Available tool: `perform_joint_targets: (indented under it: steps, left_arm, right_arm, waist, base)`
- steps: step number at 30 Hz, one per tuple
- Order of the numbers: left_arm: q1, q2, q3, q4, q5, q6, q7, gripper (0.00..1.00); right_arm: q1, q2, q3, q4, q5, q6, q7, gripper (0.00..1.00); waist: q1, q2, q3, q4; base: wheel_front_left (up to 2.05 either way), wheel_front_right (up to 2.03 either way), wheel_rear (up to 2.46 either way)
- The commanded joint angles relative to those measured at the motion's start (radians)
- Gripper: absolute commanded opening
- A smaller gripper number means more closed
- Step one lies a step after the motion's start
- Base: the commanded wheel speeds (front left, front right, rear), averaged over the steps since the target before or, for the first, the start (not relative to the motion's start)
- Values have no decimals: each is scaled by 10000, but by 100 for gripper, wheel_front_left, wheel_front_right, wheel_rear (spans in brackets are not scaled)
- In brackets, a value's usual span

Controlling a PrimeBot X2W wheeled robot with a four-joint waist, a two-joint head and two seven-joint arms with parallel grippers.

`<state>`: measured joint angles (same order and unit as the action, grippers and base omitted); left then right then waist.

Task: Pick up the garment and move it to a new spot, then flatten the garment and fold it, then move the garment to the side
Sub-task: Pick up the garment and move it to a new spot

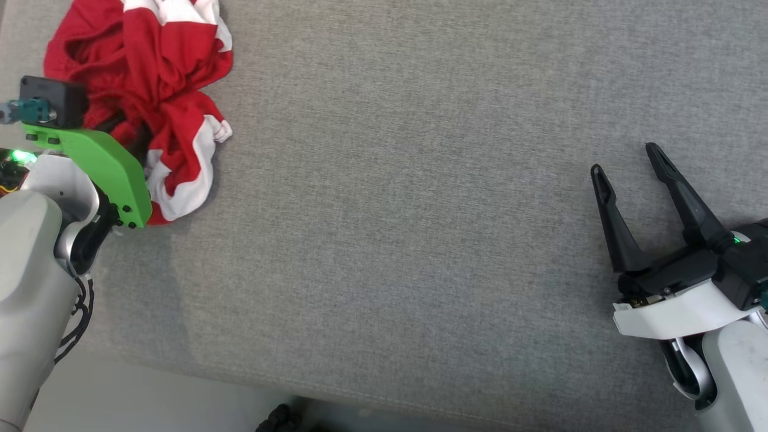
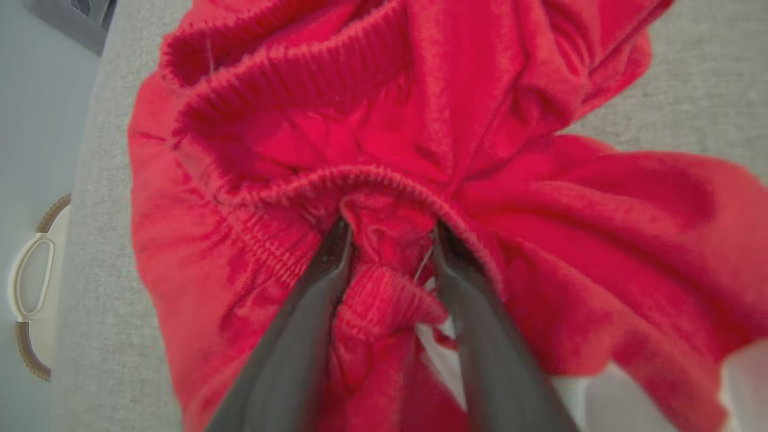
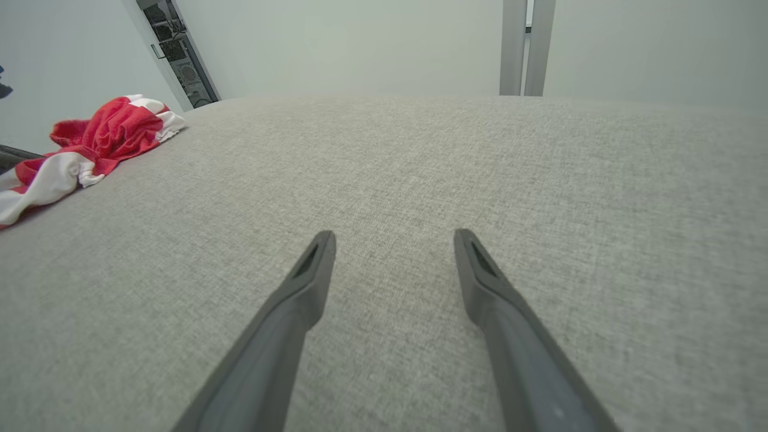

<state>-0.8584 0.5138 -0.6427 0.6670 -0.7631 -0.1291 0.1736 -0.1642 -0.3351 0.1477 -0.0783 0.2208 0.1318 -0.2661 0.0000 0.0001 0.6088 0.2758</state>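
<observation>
Pale left forearm (image 1: pixel 24 288), cut off by the lower left corner of the head view, carries a green bracket (image 1: pixel 102 162) that covers the near edge of the garment (image 1: pixel 156 72). The garment is red with white bands and lies crumpled at the far left of the grey upholstered surface (image 1: pixel 420 210); the frame's top edge cuts off its upper part. In the left wrist view, the left gripper (image 2: pixel 390 237) has its two dark fingers (image 2: pixel 300 336) set partly apart, with a bunch of ribbed red cloth between them. A ribbed fold buries the fingertips, so it cannot be told whether they pinch the cloth. At the right, well apart from the garment, the right gripper (image 1: pixel 624 161) is low over the surface, contact unclear. Its fingers are spread wide and hold nothing.
</observation>
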Motion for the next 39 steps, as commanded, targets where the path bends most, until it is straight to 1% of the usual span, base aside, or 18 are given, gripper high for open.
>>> perform_joint_targets:
  steps: [1, 4, 7, 11, 16, 21, 24, 27, 29, 32, 35, 39]
  left_arm:
    - [150, -181, -273, 140, -203, -27, -224, 0]
    - [58, 35, -269, 95, -432, -35, -1222, 0]
    - [44, 149, 5, 56, -829, -27, -2297, 0]
    - [302, 141, 365, -379, -1638, -26, -2948, 0]
    - [647, 317, 663, -1307, -2336, -26, -3279, 0]
    - [1055, 490, 911, -2861, -2936, 2, -3255, 0]
    - [1310, 541, 1129, -3896, -3293, 287, -3178, 0]
    - [1502, 603, 1154, -4840, -3223, 723, -3105, 0]
    - [1604, 475, 1089, -5378, -3134, 1054, -3100, 0]
    - [1573, 90, 980, -5928, -3096, 1449, -3114, 0]
    - [1387, -381, 846, -6072, -3079, 1656, -3253, 0]
    - [1049, -1270, 657, -5896, -3047, 1796, -3562, 0]
  right_arm:
    - [44, -19, -13, 341, -18, -20, 35, 100]
    - [-57, 108, 64, 379, 0, -20, 33, 100]
    - [-72, 307, 137, 445, 49, -17, 32, 100]
    - [-71, 674, 274, 600, 134, -15, 19, 100]
    - [90, 1309, 475, 886, 282, -15, 19, 100]
    - [316, 1871, 631, 1033, 407, -15, 19, 100]
    - [464, 2139, 623, 1094, 466, -15, 19, 100]
    - [541, 2312, 699, 1154, 511, -15, 19, 100]
    - [642, 2409, 744, 1216, 539, -15, 19, 100]
    - [699, 2487, 742, 1231, 553, -15, 19, 100]
    - [690, 2555, 744, 1229, 572, -15, 19, 100]
    - [618, 2601, 710, 1196, 581, -15, 19, 100]
  waist:
    - [0, -1, -20, -137]
    - [0, -1, -271, -238]
    - [0, -1, -752, -370]
    - [0, -1, -1548, -649]
    - [0, -1, -2695, -1183]
    - [0, -1, -3690, -1996]
    - [0, -1, -4156, -2617]
    - [0, -1, -4498, -3259]
    - [0, -1, -4669, -3705]
    - [0, -1, -4758, -4330]
    - [0, -1, -4726, -4857]
    - [0, -1, -4545, -5397]
  base:
    - [0, 0, 0]
    - [0, 0, 0]
    - [0, 0, 0]
    - [0, 0, 0]
    - [0, 0, 0]
    - [0, 0, 0]
    - [0, 0, 0]
    - [0, 0, 0]
    - [0, 0, 0]
    - [0, 0, 0]
    - [0, 0, 0]
    - [0, 0, 0]
